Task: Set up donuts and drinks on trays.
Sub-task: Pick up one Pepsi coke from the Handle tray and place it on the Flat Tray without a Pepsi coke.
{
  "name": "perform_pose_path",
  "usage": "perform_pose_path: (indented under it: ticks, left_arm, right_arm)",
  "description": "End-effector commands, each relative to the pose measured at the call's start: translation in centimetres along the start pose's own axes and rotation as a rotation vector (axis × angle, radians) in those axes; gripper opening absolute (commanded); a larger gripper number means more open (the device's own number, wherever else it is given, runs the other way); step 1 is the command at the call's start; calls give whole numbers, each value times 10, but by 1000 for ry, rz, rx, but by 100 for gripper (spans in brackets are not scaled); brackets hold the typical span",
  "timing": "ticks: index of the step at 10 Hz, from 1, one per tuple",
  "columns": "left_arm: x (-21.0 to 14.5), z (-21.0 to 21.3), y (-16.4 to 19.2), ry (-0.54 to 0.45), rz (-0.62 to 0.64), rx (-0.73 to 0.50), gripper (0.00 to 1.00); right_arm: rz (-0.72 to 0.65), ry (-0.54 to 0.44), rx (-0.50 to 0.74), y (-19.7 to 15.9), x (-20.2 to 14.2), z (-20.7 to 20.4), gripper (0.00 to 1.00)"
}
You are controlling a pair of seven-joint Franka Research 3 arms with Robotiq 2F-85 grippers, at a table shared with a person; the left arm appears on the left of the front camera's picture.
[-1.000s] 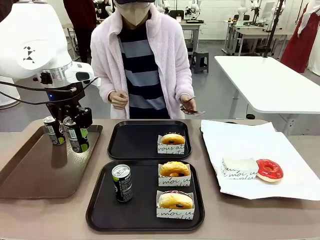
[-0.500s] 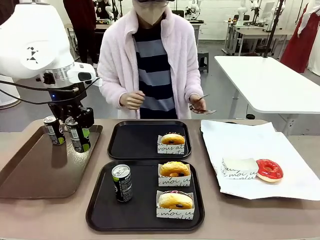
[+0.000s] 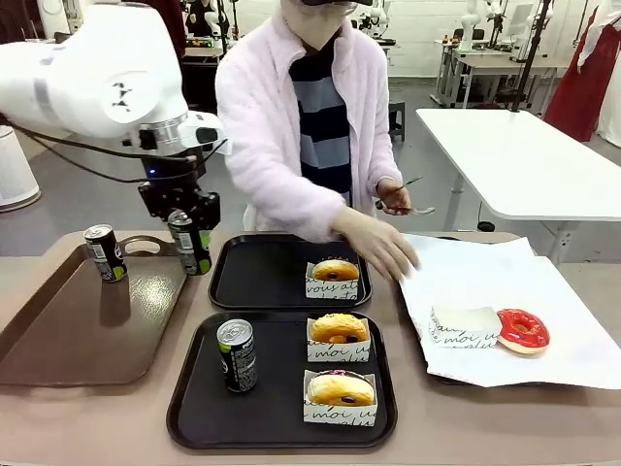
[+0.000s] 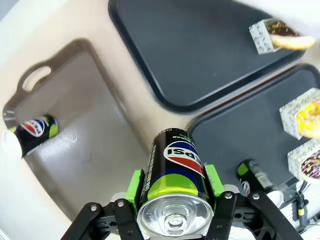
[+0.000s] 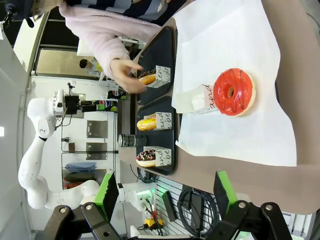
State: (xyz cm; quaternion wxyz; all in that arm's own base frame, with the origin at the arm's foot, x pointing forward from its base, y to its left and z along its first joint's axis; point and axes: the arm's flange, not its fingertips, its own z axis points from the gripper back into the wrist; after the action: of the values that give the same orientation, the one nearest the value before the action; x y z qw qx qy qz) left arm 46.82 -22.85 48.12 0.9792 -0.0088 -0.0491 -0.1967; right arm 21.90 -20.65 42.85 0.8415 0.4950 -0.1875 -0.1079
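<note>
My left gripper (image 3: pixel 191 243) is shut on a dark can (image 4: pixel 176 172), held in the air over the gap between the brown tray (image 3: pixel 58 330) and the far black tray (image 3: pixel 262 282). A second can (image 3: pixel 104 252) stands on the brown tray. A third can (image 3: pixel 236 355) stands on the near black tray (image 3: pixel 194 417) with two sleeved donuts (image 3: pixel 339 328) (image 3: pixel 340 389). One donut (image 3: pixel 336 271) sits on the far tray. My right gripper (image 5: pixel 165 195) is open off the table's near edge.
The person's hand (image 3: pixel 380 250) reaches low over the far tray's right corner and the white paper (image 3: pixel 543 282). Their other hand holds tongs (image 3: pixel 408 206). The red donut (image 3: pixel 523 330) and an empty sleeve (image 3: pixel 466 325) lie on the paper.
My left gripper has carried its can to the right, off the brown tray toward the far black tray. The person has leaned in and stretched a hand down over the table.
</note>
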Motion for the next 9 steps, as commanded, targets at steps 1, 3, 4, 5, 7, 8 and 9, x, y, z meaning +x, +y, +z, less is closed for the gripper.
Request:
perform_pose_path:
  ticks: [1, 3, 4, 5, 7, 8, 9]
  left_arm:
    - [27, -4, -14, -19, 35, 11, 59]
    - [43, -12, -18, 4, 15, -31, 59]
    - [32, -8, -14, -5, 6, -43, 59]
    - [24, -2, -8, -7, -3, -59, 59]
    - [-14, 12, 5, 42, -67, -111, 59]
    - [-45, 28, 20, 77, -164, -115, 59]
    - [-80, 41, 36, 59, -216, -127, 59]
  right_arm:
    - [15, -18, 29, 0, 3, -1, 100]
    - [15, -18, 29, 0, 3, -1, 100]
    - [15, -18, 29, 0, 3, -1, 100]
    - [15, -18, 29, 0, 3, -1, 100]
    - [15, -18, 29, 0, 3, -1, 100]
    - [15, -18, 29, 0, 3, -1, 100]
    - [15, -18, 29, 0, 3, -1, 100]
